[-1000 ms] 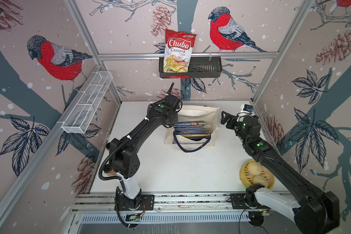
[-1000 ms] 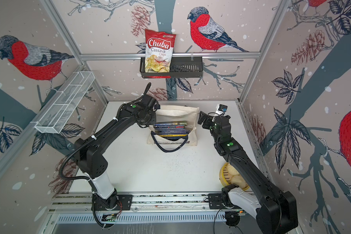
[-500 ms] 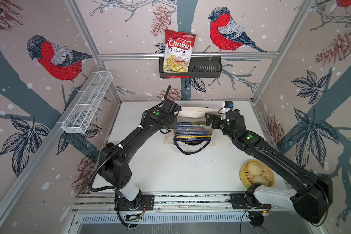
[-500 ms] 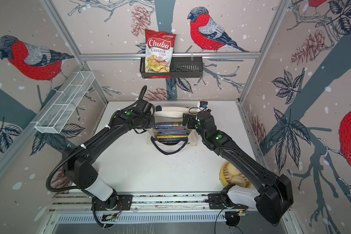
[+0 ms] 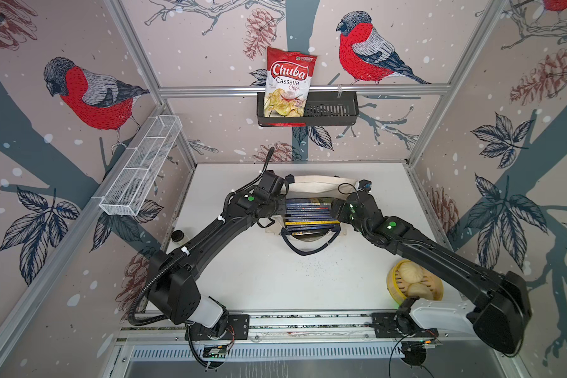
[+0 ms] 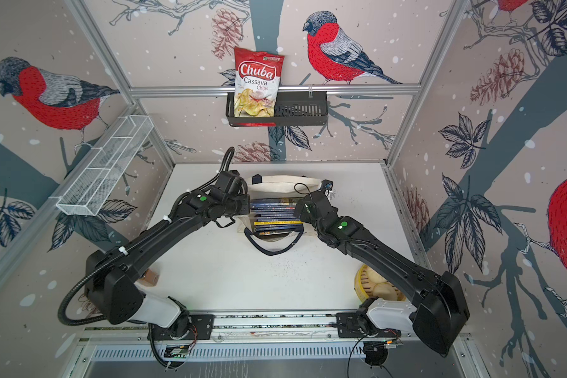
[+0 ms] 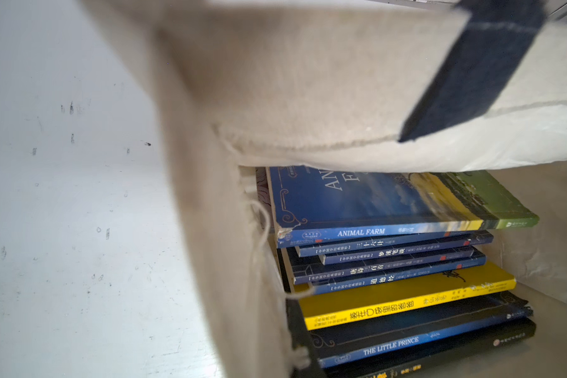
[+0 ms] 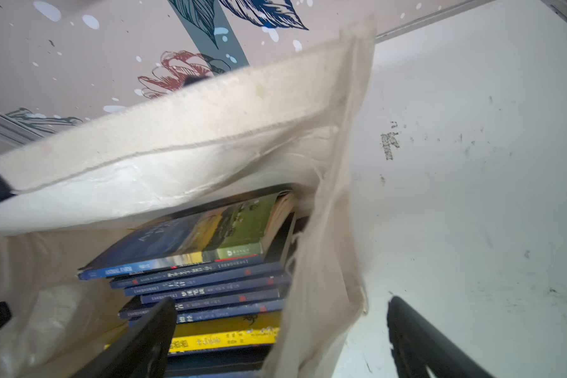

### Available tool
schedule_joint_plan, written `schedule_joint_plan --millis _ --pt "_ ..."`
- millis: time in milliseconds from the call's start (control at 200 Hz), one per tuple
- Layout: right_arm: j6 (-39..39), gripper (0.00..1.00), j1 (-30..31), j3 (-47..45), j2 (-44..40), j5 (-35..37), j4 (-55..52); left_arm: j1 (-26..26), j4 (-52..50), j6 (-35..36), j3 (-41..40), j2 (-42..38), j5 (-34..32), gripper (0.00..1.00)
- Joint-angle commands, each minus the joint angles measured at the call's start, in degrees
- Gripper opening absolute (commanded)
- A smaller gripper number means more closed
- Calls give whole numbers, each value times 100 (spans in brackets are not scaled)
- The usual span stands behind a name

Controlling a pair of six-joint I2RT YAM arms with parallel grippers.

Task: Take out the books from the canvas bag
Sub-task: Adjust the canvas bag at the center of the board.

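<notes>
Both top views: cream canvas bag w/ navy straps sits toward 12 o'clock on white table, with navy and yellow paperback books inside. Left claw is at the bag's 9 o'clock edge, right claw at 3.

Left wrist: bag cloth close up and books stacked. Claw fully closed, but the fingers are hidden, so can't tell if it pinches cloth.

Right wrist: claw spread wide, holding nothing. It straddles the bag wall, w/ one finger over the books.

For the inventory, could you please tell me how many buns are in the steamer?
2: one bun at the steamer's far side, another bun nearer the front; the right arm crosses it and may hide more.
</notes>
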Motion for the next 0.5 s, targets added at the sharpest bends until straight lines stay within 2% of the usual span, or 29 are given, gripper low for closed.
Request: schedule_joint_plan --millis 0,335,450,495 --pt "265 100 -3 -211 -44 -143 49 -65 44 66 -64 -68 54 0" --pt "289 100 -5 -400 282 -252 285 -408 98 104 6 -201 -281 0" --pt "362 83 -5 -454 409 -224 364 -521 105 101 24 -252 -439 0" --pt "378 79 2 -516 421 -166 403 -563 125 111 11 -293 -496 0"
